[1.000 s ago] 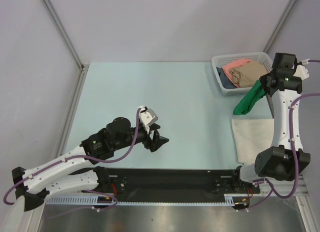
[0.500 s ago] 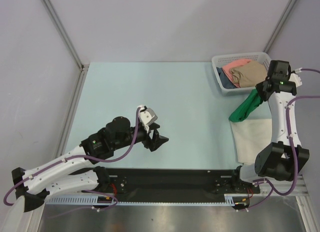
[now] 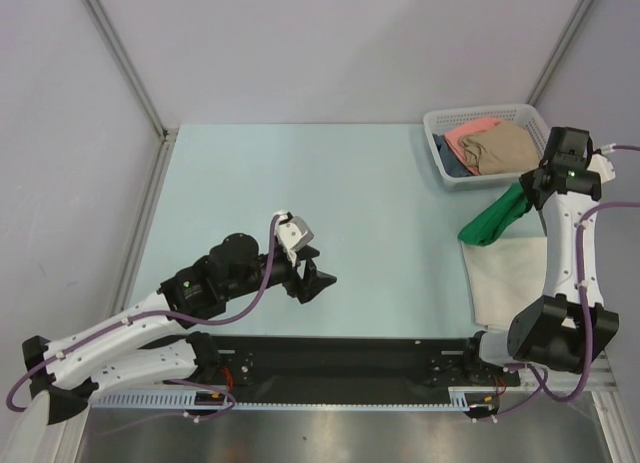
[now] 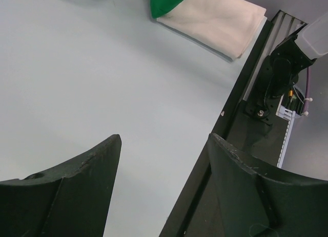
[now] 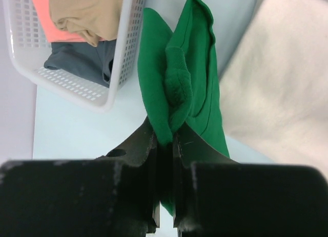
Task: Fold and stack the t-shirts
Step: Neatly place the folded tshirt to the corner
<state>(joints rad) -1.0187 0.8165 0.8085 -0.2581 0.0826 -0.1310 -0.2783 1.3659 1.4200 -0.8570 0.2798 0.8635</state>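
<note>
Looking down from the overhead camera, I take the white mesh basket [image 3: 438, 119] at the far right corner of the table [image 3: 300, 183] as my reference. Inside it lie a salmon-pink shirt [image 3: 466, 135] toward the far side, a tan shirt [image 3: 506, 147] bunched beside and partly over it, and a dark blue shirt [image 3: 455, 168] tucked against the near wall. Just outside the basket's near wall, my right gripper [image 5: 164, 137] has its fingers pinched almost fully together on a fold of the bright green shirt [image 5: 179, 83]. The cloth is gathered into a thick wad between the pads, and the rest hangs in a bunched strip that slants away from the basket toward the near edge of the table. Nearer to me than the basket, along the table's right side, the cream-white shirt [image 3: 505, 273] lies flat as a folded rectangle. The loose end of the green shirt overlaps its corner closest to the basket, though I cannot tell whether the two fabrics touch. Well apart from the basket, far to its left and close to the near edge, my left gripper [image 4: 164, 139] hovers over bare tabletop with its jaws spread wide and nothing between them.
</note>
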